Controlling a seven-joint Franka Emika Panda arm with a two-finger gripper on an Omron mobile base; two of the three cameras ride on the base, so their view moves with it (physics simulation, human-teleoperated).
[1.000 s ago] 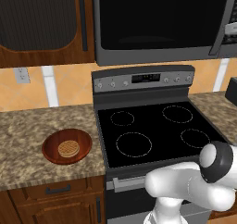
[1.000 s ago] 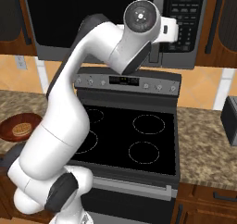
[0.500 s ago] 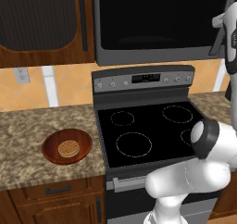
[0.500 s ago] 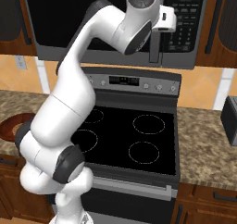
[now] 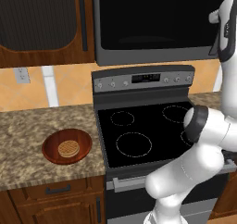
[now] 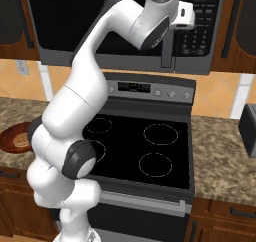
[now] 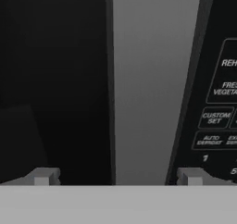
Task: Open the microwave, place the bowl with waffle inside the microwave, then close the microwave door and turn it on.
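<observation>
Since the earlier frame, the arm has swung further up toward the microwave's handle, and the elbow now sits higher in the right base view. At lower left of the left base view, the bowl [image 5: 67, 146] rests on the worktop [image 5: 28, 126] with the waffle [image 5: 68, 148] inside it. Beyond lies the stove [image 5: 143, 130]. Above it, the gripper [image 7: 118, 177] is wide open and empty, its fingertips [image 7: 42, 176] straddling the handle [image 7: 150, 79] of the shut microwave door [image 5: 152, 19]; the microwave [image 6: 65, 31] fills the top.
</observation>
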